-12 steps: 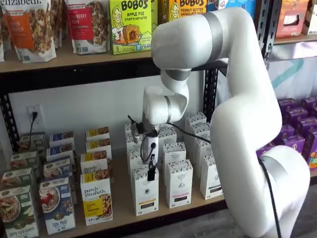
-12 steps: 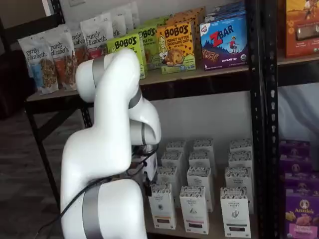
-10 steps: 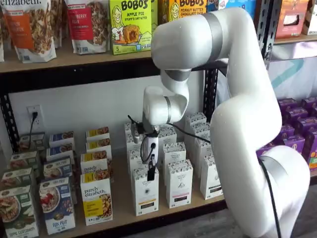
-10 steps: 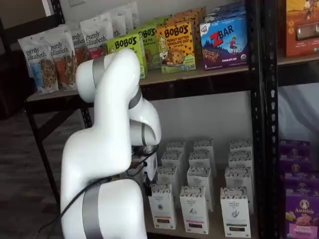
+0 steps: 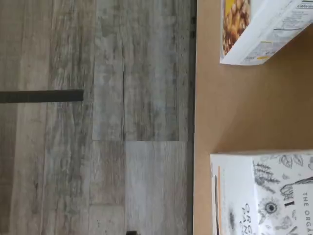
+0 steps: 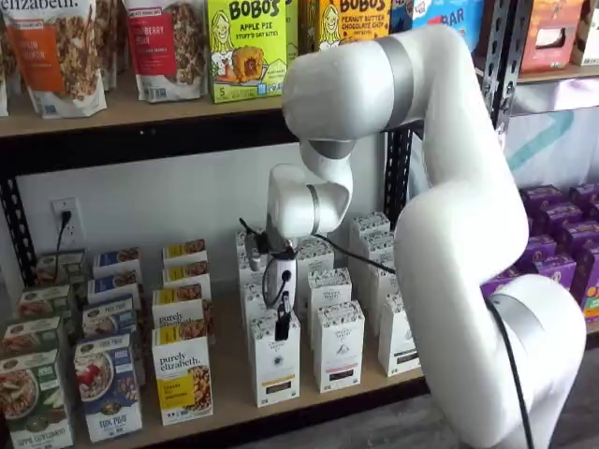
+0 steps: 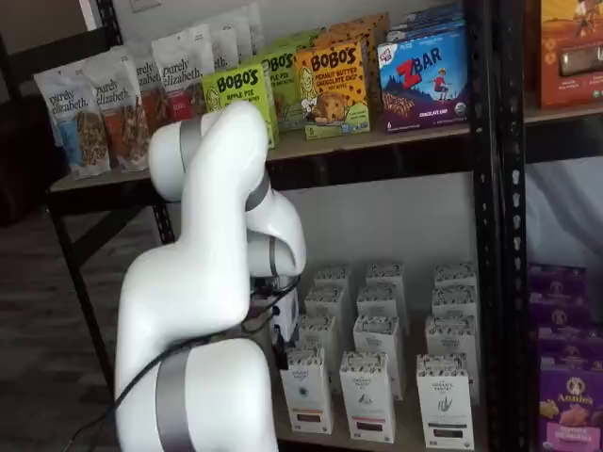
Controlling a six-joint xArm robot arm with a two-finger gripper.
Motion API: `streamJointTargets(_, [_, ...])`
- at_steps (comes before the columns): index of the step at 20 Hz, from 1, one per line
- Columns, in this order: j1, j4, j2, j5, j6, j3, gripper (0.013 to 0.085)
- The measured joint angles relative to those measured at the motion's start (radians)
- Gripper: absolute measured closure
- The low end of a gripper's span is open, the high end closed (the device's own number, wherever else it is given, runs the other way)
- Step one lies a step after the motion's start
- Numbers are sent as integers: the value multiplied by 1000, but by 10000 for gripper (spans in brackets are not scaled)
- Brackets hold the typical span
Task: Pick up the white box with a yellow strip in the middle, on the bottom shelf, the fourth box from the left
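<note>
The wrist view shows the white box (image 5: 261, 193) on the bottom shelf (image 5: 230, 107), near its front edge. In both shelf views the gripper (image 6: 282, 323) hangs just above that front-row box (image 6: 275, 360), its fingers seen edge-on; they are spread wide, with nothing held.

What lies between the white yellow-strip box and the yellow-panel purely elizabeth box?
Nothing: only bare board of the bottom shelf separates the white box from the purely elizabeth box, as a shelf view and the wrist view show.
</note>
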Motion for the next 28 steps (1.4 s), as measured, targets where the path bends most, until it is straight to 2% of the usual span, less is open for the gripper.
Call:
streamJointTargets(5, [-8,-10,51,17,3,-69,130])
streamJointTargets(11, [-25,-58,139,52,31,-185,130])
streamJointTargets(17, [-42,-83,232,92,37,-302,130])
streamJointTargets(28, [-47,-101,314,115,47,-393,130])
